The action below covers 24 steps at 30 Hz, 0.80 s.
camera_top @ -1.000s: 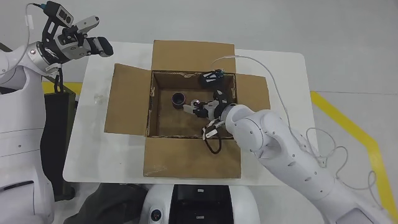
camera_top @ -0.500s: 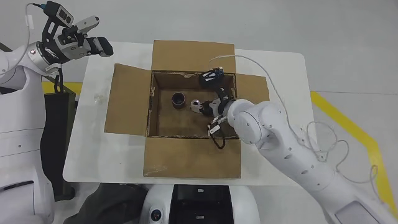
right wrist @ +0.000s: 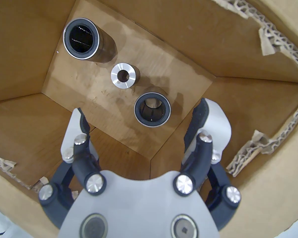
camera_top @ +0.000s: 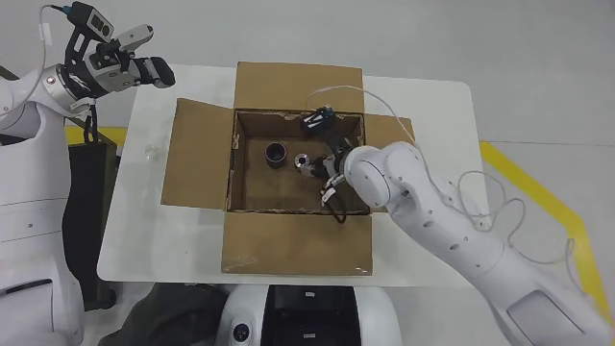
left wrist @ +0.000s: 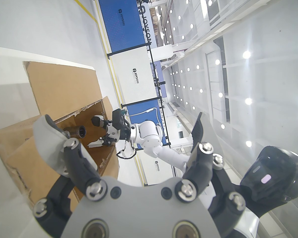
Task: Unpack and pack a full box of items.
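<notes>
R end effector (right wrist: 141,111) spread inside box (camera_top: 298,86), above 3 metal tubes (right wrist: 152,110); L end effector (camera_top: 159,70) spread, upper left by bench (camera_top: 135,211) corner.

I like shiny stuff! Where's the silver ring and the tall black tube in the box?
silver bushing (right wrist: 132,74), right wrist view, on its shiny top face.
tall linear bearing (right wrist: 106,48), right wrist view, on its side wall.
</notes>
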Motion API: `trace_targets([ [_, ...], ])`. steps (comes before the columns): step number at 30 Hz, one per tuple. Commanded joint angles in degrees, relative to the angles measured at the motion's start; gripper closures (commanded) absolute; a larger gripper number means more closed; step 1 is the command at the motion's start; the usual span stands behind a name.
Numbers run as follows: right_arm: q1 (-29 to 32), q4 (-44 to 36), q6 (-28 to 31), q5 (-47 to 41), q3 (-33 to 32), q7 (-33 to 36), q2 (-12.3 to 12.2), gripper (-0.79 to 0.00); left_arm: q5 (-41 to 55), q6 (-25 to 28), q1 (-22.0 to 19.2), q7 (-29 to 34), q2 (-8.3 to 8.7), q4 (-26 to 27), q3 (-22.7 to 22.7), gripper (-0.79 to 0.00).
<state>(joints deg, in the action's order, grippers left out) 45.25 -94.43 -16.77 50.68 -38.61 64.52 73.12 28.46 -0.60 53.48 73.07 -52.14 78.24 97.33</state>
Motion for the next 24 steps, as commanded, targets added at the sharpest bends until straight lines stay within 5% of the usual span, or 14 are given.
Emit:
trace_targets([
  [1, -0.2, 0.8, -0.2, -0.1, 0.1, 0.4, 0.3, -0.64, 0.0, 0.0, 0.0, 0.0, 0.0, 0.0, 0.0, -0.785],
  [5, -0.6, 2.5, -1.1, 0.3, 0.8, 0.9, 1.0, -0.69, 0.0, 0.0, 0.0, 0.0, 0.0, 0.0, 0.0, -0.785],
  [24, -2.6, 8.2, -6.8, 3.8, 3.5, 2.1, 4.4, -0.625, 0.0, 0.0, 0.0, 0.0, 0.0, 0.0, 0.0, -0.785],
])
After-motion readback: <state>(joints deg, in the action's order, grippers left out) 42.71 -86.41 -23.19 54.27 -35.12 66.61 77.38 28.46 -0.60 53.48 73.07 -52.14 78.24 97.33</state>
